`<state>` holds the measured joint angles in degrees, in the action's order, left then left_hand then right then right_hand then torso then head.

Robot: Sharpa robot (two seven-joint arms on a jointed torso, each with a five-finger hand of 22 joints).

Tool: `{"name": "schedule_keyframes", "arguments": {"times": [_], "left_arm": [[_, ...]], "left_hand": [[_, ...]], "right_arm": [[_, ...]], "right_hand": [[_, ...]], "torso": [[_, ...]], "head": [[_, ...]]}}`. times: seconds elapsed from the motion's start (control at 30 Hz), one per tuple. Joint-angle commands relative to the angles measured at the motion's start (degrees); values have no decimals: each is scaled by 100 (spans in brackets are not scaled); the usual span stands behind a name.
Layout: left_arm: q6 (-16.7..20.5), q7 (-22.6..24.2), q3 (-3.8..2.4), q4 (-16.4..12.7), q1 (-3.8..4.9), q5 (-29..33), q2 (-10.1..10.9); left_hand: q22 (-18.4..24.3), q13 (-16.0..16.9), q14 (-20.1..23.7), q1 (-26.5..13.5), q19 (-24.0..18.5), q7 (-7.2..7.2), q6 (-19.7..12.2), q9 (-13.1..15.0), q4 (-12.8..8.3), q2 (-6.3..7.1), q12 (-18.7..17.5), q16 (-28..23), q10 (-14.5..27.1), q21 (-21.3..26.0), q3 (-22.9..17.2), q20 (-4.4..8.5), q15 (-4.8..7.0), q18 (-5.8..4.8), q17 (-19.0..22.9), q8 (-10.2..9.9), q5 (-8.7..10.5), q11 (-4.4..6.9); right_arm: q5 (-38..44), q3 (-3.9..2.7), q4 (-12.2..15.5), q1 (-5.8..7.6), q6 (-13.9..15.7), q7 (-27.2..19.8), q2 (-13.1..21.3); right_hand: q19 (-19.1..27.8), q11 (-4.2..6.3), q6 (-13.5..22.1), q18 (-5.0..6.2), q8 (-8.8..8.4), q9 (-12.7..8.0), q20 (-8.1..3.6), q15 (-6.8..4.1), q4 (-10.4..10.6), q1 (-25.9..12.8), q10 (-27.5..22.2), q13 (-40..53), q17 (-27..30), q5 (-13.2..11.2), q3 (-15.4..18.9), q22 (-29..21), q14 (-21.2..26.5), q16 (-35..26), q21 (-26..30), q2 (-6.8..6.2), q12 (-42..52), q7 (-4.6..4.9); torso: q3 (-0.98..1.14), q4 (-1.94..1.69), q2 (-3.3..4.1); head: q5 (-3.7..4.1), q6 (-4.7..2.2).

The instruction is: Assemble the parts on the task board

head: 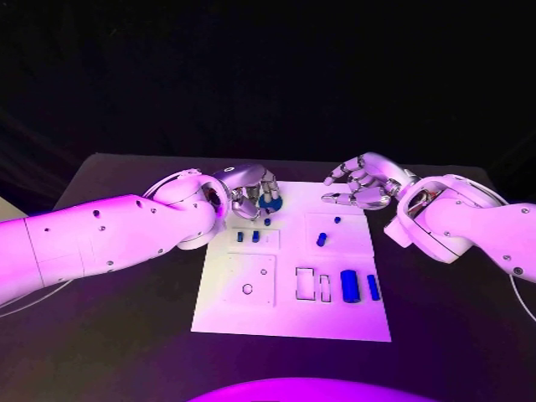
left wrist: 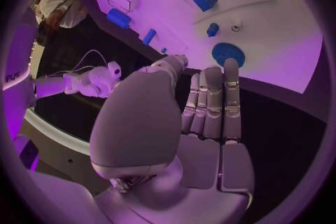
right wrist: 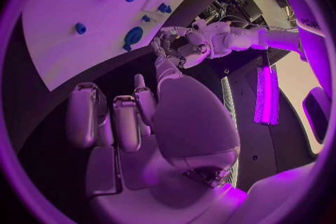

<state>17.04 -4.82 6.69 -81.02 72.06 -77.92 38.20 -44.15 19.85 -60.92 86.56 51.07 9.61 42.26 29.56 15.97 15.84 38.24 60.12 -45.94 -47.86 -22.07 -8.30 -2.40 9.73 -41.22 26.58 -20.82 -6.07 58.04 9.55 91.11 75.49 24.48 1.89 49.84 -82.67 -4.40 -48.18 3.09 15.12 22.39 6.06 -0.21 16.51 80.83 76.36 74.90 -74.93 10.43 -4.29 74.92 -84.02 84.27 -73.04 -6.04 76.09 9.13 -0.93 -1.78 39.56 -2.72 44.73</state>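
Note:
The white task board (head: pixel 238 311) lies in the middle of the table. A round blue part (head: pixel 270 202) sits at its far left corner. My left hand (head: pixel 250 186) hovers right beside that part, and its straight fingers (left wrist: pixel 213 95) end just short of the round blue part (left wrist: pixel 227 53), holding nothing. Small blue pegs (head: pixel 256 237) and a short blue cylinder (head: pixel 322 239) stand mid-board. Two blue cylinders (head: pixel 349 284) lie near the front right. My right hand (head: pixel 358 186) hangs over the board's far right corner, its fingers (right wrist: pixel 87 115) bent, apart and empty.
Rectangular slots (head: pixel 304 282) and a small round hole (head: pixel 246 289) mark the board's near half. Black table (head: pixel 123 335) surrounds the board on all sides. In the right wrist view my left hand (right wrist: pixel 178 45) shows beyond the board's edge (right wrist: pixel 105 67).

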Motion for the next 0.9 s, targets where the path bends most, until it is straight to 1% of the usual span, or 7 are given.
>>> {"name": "schedule_keyframes", "arguments": {"times": [0.03,0.13,0.27,0.33,0.53,0.7,0.9], "left_arm": [[-250,168,26,50,-19,-675,-65],[-399,117,57,117,-33,-800,-132],[-541,60,80,215,-57,-897,-215],[-616,32,84,265,-68,-927,-250],[-778,-52,96,398,-98,-999,-332],[-810,-79,99,488,-114,-1029,-371],[-876,-64,100,547,-124,-1039,-413]], "left_hand": [[-22,-233,-61,8,-12,-4,112,-147,24,24,-265,33,10,16,64,-30,-49,66,74,-59,50,-73],[-37,-377,-109,-11,8,-28,156,-277,30,20,-416,123,-4,10,162,-47,-58,68,115,-150,66,-87],[-56,-461,-144,16,34,-33,234,-354,26,-7,-499,196,-43,-11,203,-51,-60,72,140,-194,64,-89],[-92,-535,-249,45,73,-18,300,-434,24,-24,-561,351,-120,-57,221,-47,-52,74,66,-252,52,-81],[-112,-595,-226,62,76,-12,353,-484,26,-37,-633,377,-115,-76,229,-46,-57,72,116,-286,42,-89],[-129,-629,-246,101,79,-25,391,-517,16,-67,-669,427,-132,-92,209,-46,-59,73,91,-309,28,-92],[-178,-685,-388,131,98,-49,491,-580,17,-89,-702,628,-243,-150,175,-42,-50,74,-95,-344,27,-81]], "right_arm": [[17,-1,4,-6,-61,-68,-3],[17,-1,6,-7,-63,-67,-1],[17,-1,7,-8,-61,-69,-4],[17,-1,8,-8,-56,-69,-5],[17,-1,10,-8,-30,-75,-2],[17,-1,15,-8,-19,-76,0],[17,-1,24,-8,-21,-75,1]], "right_hand": [[24,5,26,67,37,-7,-10,20,5,-20,-29,71,-304,36,-31,522,-294,-24,4,30,-8,2],[24,5,26,67,37,-7,-10,20,5,-20,-29,71,-304,36,-31,522,-294,-24,4,30,-8,2],[24,5,26,67,37,-7,-10,20,5,-20,-29,71,-304,36,-31,522,-294,-24,4,30,-8,2],[24,5,26,67,37,-7,-10,20,5,-20,-29,71,-304,36,-31,522,-294,-24,4,30,-8,2],[33,6,26,72,40,-7,-10,19,4,-16,-35,63,-295,39,-36,508,-293,-30,28,32,-15,2],[33,6,26,72,40,-7,-10,19,4,-16,-35,63,-295,39,-36,508,-293,-30,28,32,-15,2],[33,6,26,72,40,-7,-10,19,4,-16,-35,63,-295,39,-36,508,-293,-30,28,32,-15,2]], "torso": [[-1,3,1],[0,-4,1],[2,-3,-2],[2,0,-1],[4,-1,-5],[2,-6,-1],[6,-2,-3]], "head": [[18,7],[24,11],[29,15],[30,20],[35,21],[42,19],[44,29]]}}
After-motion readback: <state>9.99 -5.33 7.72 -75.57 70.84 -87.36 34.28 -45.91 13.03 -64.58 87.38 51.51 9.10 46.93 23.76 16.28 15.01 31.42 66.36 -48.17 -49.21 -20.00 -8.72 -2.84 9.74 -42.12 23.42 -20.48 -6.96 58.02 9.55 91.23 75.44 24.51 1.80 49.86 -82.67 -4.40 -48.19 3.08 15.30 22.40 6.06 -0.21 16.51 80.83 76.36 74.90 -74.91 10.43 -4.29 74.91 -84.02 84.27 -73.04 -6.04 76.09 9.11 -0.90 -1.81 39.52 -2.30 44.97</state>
